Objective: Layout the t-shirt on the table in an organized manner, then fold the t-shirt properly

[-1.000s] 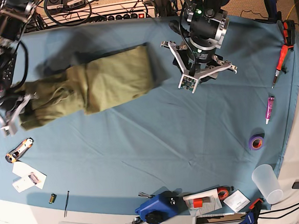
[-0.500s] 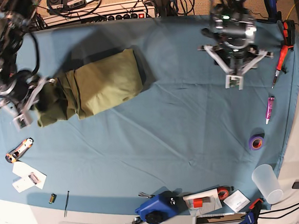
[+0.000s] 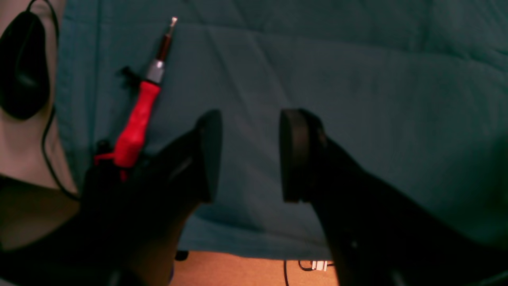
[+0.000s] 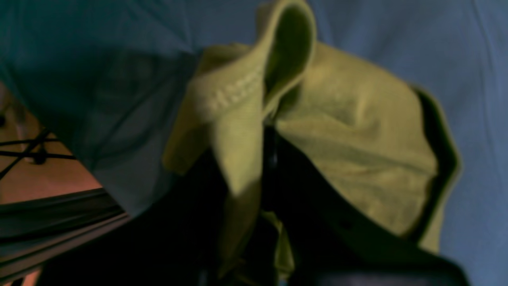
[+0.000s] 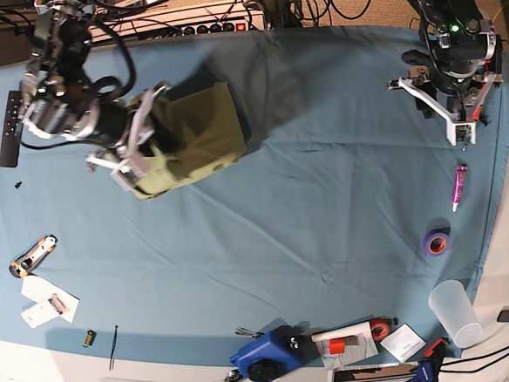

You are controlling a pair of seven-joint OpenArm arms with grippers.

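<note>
The olive-green t-shirt (image 5: 194, 138) lies bunched and doubled over on the far left part of the light blue table (image 5: 308, 205). My right gripper (image 5: 144, 137) is shut on a fold of the t-shirt's edge (image 4: 238, 119) and holds it lifted over the rest of the cloth; the gripper (image 4: 270, 159) is partly wrapped by fabric. My left gripper (image 5: 461, 122) is open and empty at the table's far right, well away from the shirt. In the left wrist view it (image 3: 248, 155) hovers over bare blue cloth near the table edge.
A red screwdriver (image 3: 137, 119) (image 5: 479, 110) lies beside the left gripper, with a black mouse (image 3: 24, 63) past the edge. A pink pen (image 5: 458, 185), purple tape roll (image 5: 436, 243) and plastic cup (image 5: 453, 313) sit right. A utility knife (image 5: 32, 255), remote (image 5: 10, 129) and papers (image 5: 48, 302) sit left.
My right gripper has swung rightward and back with the shirt's left end, doubling it over the rest. My left arm has moved to the table's far right edge.
</note>
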